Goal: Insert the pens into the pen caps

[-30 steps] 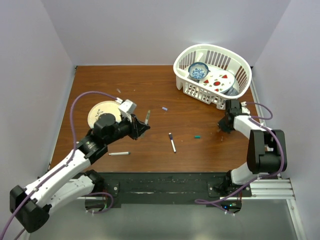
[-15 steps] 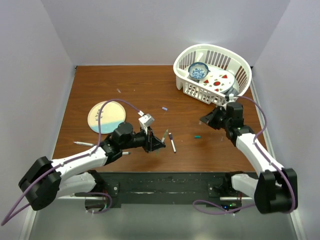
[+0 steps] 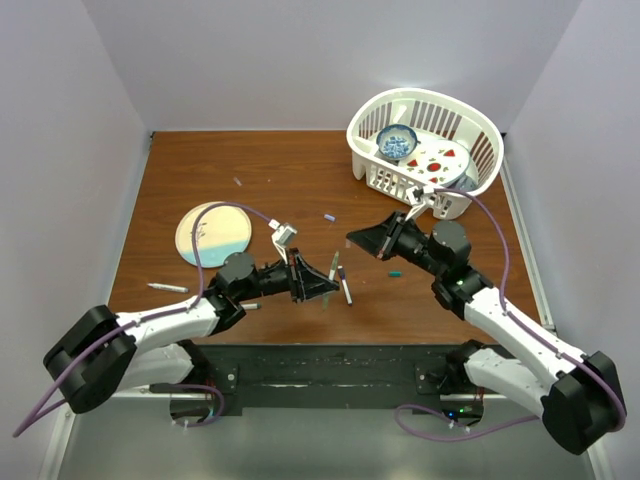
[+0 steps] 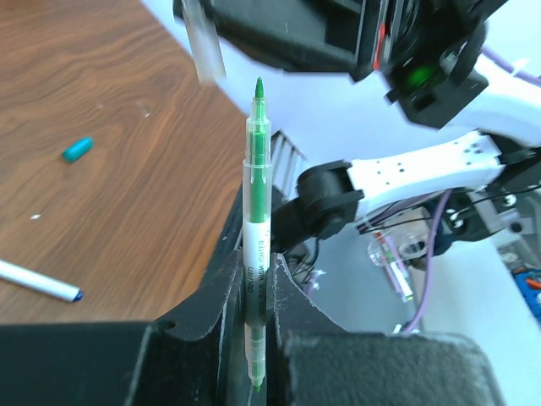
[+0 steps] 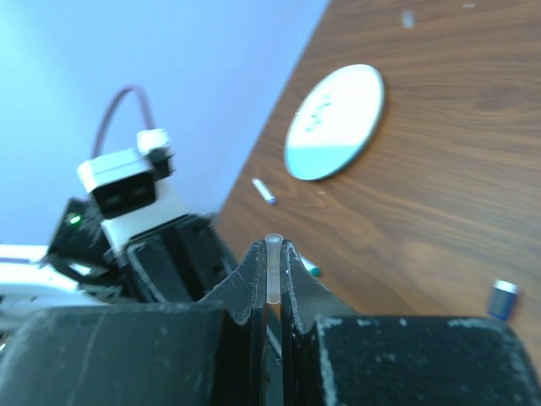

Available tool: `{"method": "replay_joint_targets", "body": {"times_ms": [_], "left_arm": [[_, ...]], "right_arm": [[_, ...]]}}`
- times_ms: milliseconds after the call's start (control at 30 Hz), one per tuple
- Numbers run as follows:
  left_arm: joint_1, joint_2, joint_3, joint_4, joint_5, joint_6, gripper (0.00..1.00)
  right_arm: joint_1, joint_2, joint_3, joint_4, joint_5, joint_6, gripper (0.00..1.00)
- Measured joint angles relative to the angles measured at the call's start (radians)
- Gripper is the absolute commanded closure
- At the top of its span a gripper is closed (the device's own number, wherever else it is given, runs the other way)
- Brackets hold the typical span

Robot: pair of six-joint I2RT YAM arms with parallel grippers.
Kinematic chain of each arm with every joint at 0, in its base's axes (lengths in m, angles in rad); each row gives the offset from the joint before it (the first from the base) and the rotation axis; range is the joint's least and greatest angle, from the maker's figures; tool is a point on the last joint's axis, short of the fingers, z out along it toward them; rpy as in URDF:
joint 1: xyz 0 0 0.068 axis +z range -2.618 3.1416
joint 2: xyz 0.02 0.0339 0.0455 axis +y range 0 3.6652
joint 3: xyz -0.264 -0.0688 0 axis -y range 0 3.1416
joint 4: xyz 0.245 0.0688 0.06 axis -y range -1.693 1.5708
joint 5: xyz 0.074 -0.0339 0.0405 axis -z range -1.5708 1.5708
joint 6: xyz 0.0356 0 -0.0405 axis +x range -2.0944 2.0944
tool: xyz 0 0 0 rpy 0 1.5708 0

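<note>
Green-tipped pen, print unreadable, pinched by left gripper; right gripper pinches clear cap.

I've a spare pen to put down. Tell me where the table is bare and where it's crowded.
Bare wood lies along the far edge, between the plate and the basket. Crowded: the middle, where the left gripper, holding a green pen, and the right gripper, holding a clear cap, meet above a loose pen and teal cap.

Plate left, basket right, pen between
</note>
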Motion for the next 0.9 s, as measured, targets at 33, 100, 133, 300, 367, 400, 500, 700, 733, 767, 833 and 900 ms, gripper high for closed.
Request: {"method": "replay_joint_targets", "body": {"times_ms": [33,100,133,300,367,400,500,700,733,767,833,900], "left_arm": [[0.000,0.005,0.000,0.024,0.000,-0.015,1.00],[0.000,0.012,0.000,0.058,0.002,-0.037,1.00],[0.000,0.016,0.000,0.070,0.003,-0.045,1.00],[0.000,0.022,0.000,0.105,0.003,-0.077,1.00],[0.000,0.022,0.000,0.113,0.003,-0.085,1.00],[0.000,0.022,0.000,0.116,0.003,-0.086,1.00],[0.000,0.022,0.000,0.117,0.003,-0.092,1.00],[0.000,0.022,-0.001,0.117,0.003,-0.093,1.00],[0.000,0.022,-0.001,0.117,0.003,-0.093,1.00],[0.000,0.023,0.000,0.117,0.003,-0.093,1.00],[0.000,0.023,-0.001,0.116,0.003,-0.092,1.00],[0.000,0.023,-0.001,0.116,0.003,-0.092,1.00]], "right_arm": [[0.016,-0.002,-0.005,0.021,0.001,0.007,1.00],[0.040,-0.005,-0.012,0.048,0.009,0.021,1.00],[0.048,-0.008,-0.018,0.060,0.016,0.026,1.00],[0.075,-0.023,-0.031,0.094,0.060,0.047,1.00],[0.082,-0.033,-0.034,0.100,0.079,0.053,1.00],[0.086,-0.038,-0.035,0.102,0.085,0.056,1.00],[0.093,-0.041,-0.035,0.113,0.102,0.060,1.00],[0.103,-0.027,-0.035,0.138,0.110,0.074,1.00],[0.105,-0.024,-0.035,0.143,0.111,0.076,1.00],[0.109,-0.021,-0.035,0.146,0.113,0.077,1.00],[0.113,-0.018,-0.035,0.148,0.116,0.081,1.00],[0.116,-0.017,-0.034,0.148,0.123,0.082,1.00]]}}
